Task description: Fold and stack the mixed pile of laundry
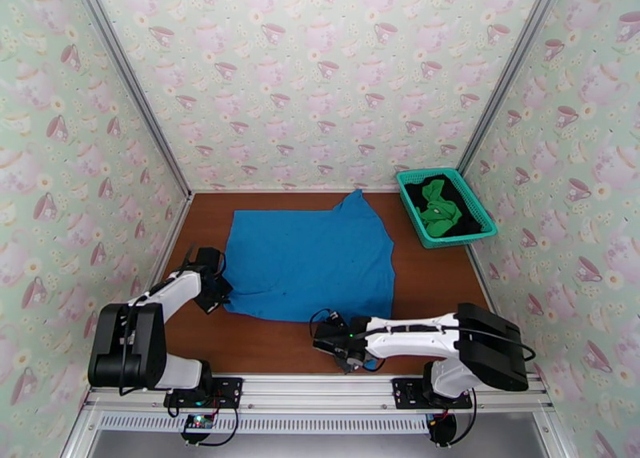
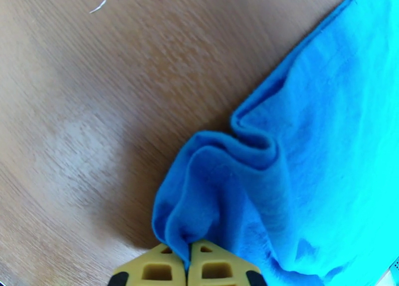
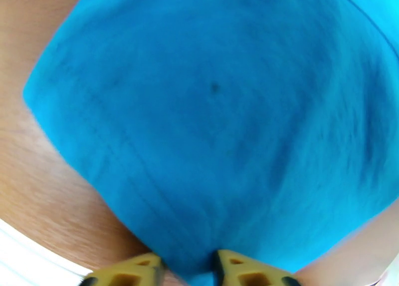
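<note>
Pinching a bunched edge of the blue shirt (image 2: pixel 309 147), the left gripper (image 2: pixel 188 249) sits clamped; the right gripper (image 3: pixel 185 257), cropped at frame bottom, straddles its hem, grip unclear.

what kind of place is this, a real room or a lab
Most likely a lab robot cell, not a home: teacup wallpaper on panels in a metal frame, a left arm and a right arm bolted to a rail, a blue shirt on the table.

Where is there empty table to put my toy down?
The table is bare right of the blue shirt, nearer than the basket, and in the strip between shirt and back wall. Crowded: the shirt's near edge, where the left gripper and right gripper meet it.
</note>
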